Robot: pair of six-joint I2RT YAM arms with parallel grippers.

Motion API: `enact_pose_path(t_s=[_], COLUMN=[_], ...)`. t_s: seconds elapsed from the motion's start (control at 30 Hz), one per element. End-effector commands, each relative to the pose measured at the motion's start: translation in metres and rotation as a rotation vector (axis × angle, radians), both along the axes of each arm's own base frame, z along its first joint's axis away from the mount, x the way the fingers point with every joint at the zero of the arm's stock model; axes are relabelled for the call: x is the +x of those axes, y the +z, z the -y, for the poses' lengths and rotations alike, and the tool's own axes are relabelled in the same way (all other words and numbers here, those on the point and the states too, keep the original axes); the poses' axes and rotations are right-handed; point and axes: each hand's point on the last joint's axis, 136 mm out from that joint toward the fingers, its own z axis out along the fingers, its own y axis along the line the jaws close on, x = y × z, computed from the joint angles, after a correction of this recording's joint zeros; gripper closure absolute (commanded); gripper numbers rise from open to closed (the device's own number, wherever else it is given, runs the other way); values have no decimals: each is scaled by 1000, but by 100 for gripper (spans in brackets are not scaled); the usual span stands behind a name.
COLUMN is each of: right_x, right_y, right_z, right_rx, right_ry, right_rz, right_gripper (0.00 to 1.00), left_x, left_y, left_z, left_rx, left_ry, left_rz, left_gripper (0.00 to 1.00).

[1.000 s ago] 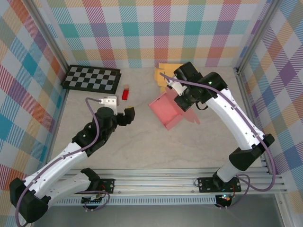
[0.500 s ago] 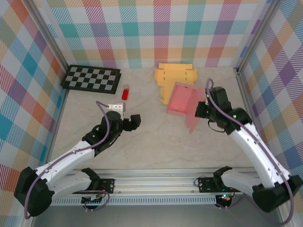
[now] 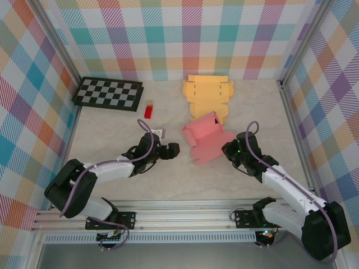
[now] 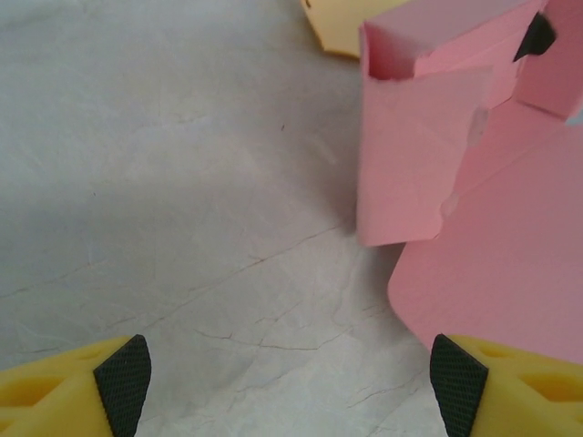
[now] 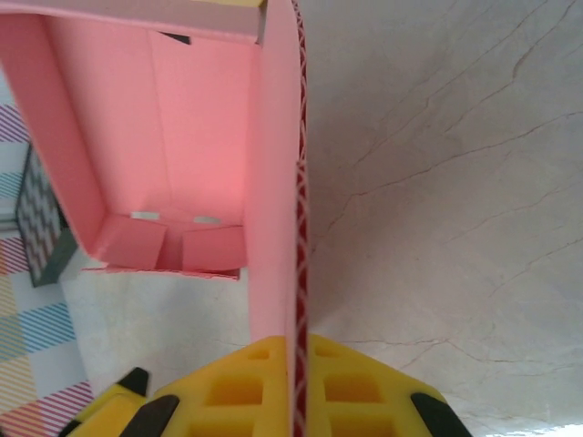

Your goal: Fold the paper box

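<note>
The pink box (image 3: 206,137) is half folded; its big flap (image 4: 510,264) is left flat. An edge is pinched by the right gripper (image 5: 299,387). Nothing is held by the wide-open left gripper (image 4: 290,382).

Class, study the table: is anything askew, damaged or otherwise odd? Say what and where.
The pink box lies in the middle of the table, half folded and skewed, one wall pinched edge-on in the right gripper, a flap splayed flat. No tear or spill is visible.

Checkerboard (image 3: 109,93), small red block (image 3: 148,110)
</note>
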Motion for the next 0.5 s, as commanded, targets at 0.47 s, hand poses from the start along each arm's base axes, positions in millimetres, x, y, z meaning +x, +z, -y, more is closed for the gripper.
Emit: enact_pose_path(t_s=[0.47], right_x=[-20], right_y=[-39], right_z=[-2], right_rx=[-25], right_ry=[54], right_rz=[-136], right_gripper=[100], left_x=[58], left_y=[0], left_z=[73], left_rx=[-57], left_ry=[-132], left_rz=[65], left_gripper=[31])
